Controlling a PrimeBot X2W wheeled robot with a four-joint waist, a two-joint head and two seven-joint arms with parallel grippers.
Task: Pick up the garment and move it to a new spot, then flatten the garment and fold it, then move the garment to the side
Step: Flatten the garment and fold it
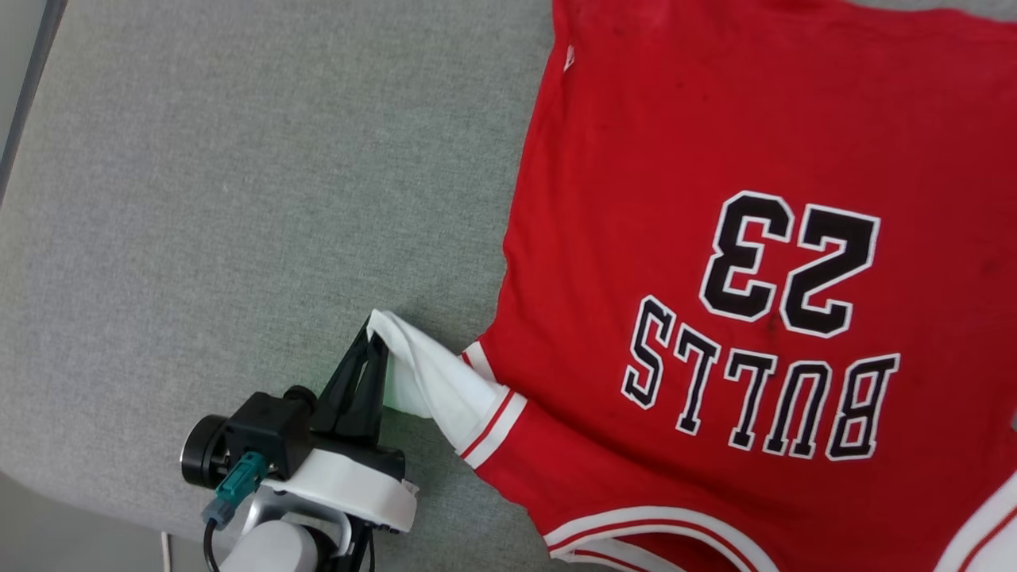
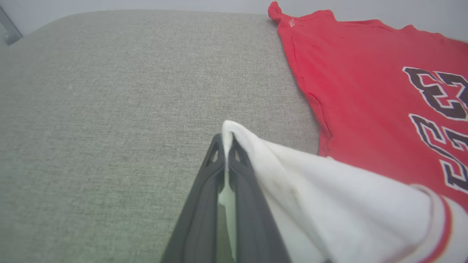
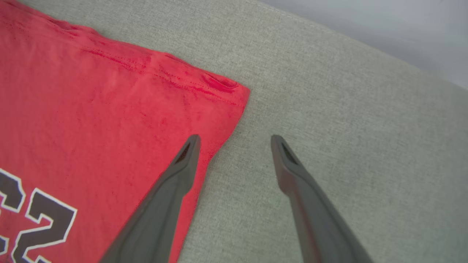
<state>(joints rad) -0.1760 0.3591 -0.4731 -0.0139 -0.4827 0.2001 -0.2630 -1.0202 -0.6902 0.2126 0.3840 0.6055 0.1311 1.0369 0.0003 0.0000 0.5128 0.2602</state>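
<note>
Left gripper (image 1: pixel 380 338): as it points toward 1 o'clock, fingers (image 2: pixel 204 204) pinch the garment (image 1: pixel 715 159)'s white sleeve (image 1: pixel 433 381).
Right gripper (image 3: pixel 236 140): fingers (image 3: pixel 161 204) spread astride the garment's side edge.

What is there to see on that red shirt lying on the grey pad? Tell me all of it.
The garment is a bright red short-sleeved T-shirt of soft knit-looking cloth, printed BULLS and 23 in black with white outlines, upside down in the head view. It lies spread mostly flat on the grey fabric surface, slightly rumpled near the hem, which bears a small white mark. Its white sleeve, trimmed in red-and-white stripes, is lifted, pinched by the left gripper.
</note>
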